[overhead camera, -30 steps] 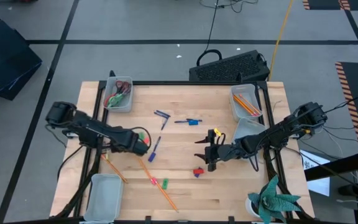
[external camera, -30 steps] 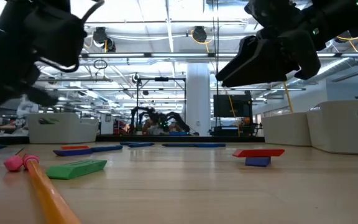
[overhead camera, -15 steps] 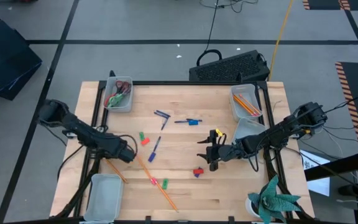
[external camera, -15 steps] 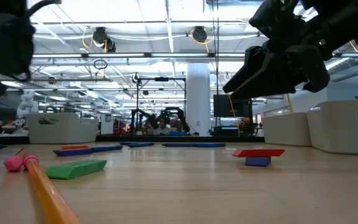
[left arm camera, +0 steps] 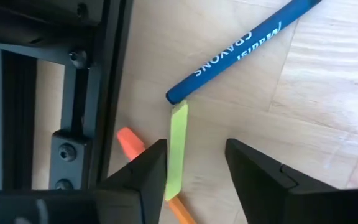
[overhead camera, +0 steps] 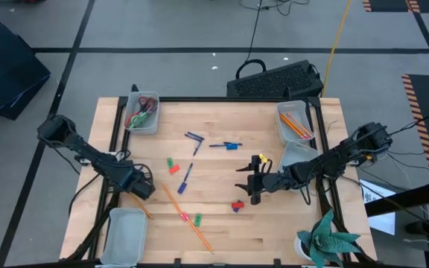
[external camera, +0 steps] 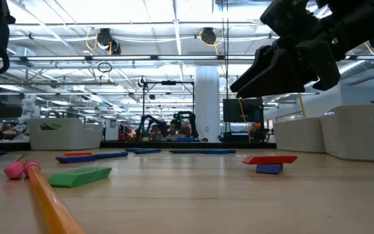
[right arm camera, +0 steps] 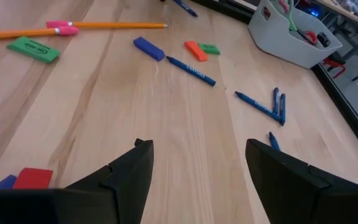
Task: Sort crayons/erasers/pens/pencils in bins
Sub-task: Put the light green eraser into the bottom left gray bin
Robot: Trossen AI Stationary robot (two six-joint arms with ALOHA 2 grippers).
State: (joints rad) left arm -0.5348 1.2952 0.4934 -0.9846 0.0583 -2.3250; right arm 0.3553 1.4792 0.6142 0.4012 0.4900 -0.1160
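Observation:
My left gripper (overhead camera: pixel 141 186) is open and low at the table's left edge. Between its fingers in the left wrist view lie a lime-green strip (left arm camera: pixel 178 149) and an orange pencil end (left arm camera: pixel 129 140), with a blue stick printed CRAYONS (left arm camera: pixel 241 53) just beyond. My right gripper (overhead camera: pixel 253 186) hangs open above the middle of the table (external camera: pixel 284 62), nothing between its fingers. A red and blue eraser pair (overhead camera: pixel 237 205) lies just on its near side. Blue pens (overhead camera: pixel 194 139) lie loose. Long orange pencils (overhead camera: pixel 191 223) lie near the front. Bins stand at far left (overhead camera: pixel 141 119), far right (overhead camera: pixel 295 123) and near left (overhead camera: pixel 125 225).
The black frame rail (left arm camera: pixel 98 74) runs right beside my left gripper. Small green and red pieces (overhead camera: pixel 171 165) lie mid-table. A green eraser (external camera: pixel 80 175) and a pink-tipped pencil (external camera: pixel 28 170) lie near the front. A black-and-yellow part belongs to my right gripper, and a green paper plant (overhead camera: pixel 326 238) sits at the near right.
My left gripper has drawn back toward the table's left and near edges, away from the small green and red pieces, which now lie uncovered mid-table.

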